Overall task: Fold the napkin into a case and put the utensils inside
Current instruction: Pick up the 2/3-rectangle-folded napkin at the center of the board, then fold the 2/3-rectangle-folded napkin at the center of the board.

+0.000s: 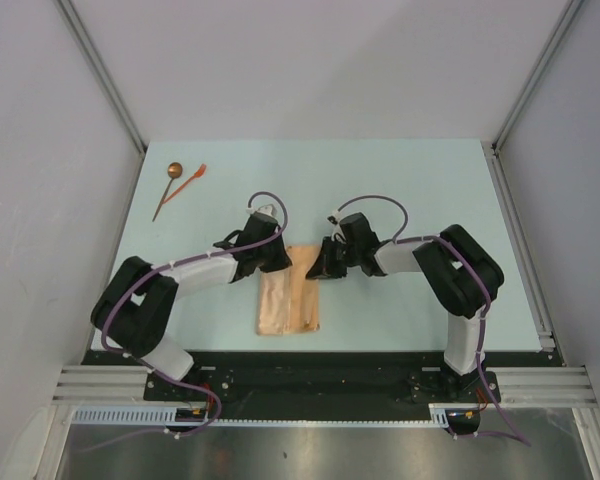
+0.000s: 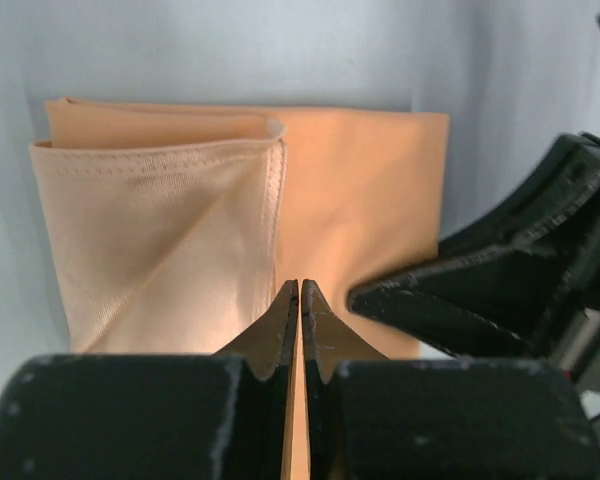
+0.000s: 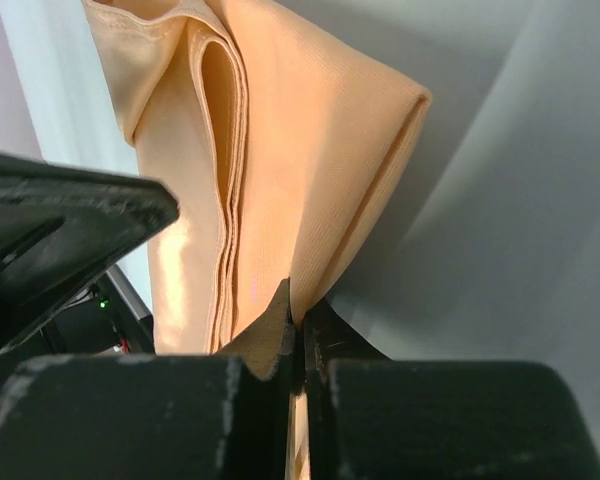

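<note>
Folded napkin (image 1: 288, 308) at frame centre, its right edge pinched tight by right fingers, left fingers (image 2: 292, 305) shut empty above it; spoon (image 1: 166, 192) and fork (image 1: 192, 182) lie close together, upper left of the tabletop (image 1: 410, 190)

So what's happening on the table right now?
Both arms are working the napkin, already folded into a narrow layered strip. The left claw is shut, empty, above it, and the right claw is shut on its right edge. The spoon and orange fork lie untouched at the far left corner.
</note>
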